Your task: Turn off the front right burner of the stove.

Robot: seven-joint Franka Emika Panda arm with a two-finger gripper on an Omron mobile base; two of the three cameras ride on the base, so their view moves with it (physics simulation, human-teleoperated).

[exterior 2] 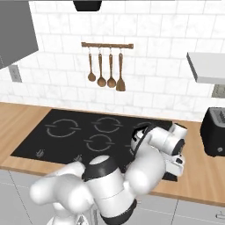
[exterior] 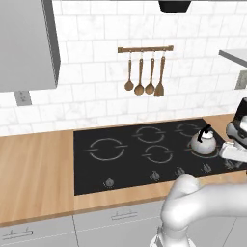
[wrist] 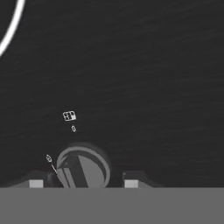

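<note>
The stove [exterior: 130,166] is a wide black glass cooktop with grey ring marks and a row of small grey knobs along its front. A small steel kettle [exterior: 203,142] stands on the front right burner [exterior: 192,151], hiding most of its ring. My gripper [exterior: 230,163] hangs low over the rightmost knobs at the stove's front right corner. In the hand view my gripper [wrist: 83,183] is open, with its two fingertips [wrist: 36,183] on either side of a round grey knob [wrist: 83,168]. The left tip and the right tip are about equally close to the knob.
A black toaster [exterior 2: 214,132] stands on the wooden counter [exterior: 34,173] right of the stove. Wooden utensils [exterior: 144,77] hang on a wall rail behind it. A white arc of a zone ring [wrist: 8,30] crosses the hand view's top left.
</note>
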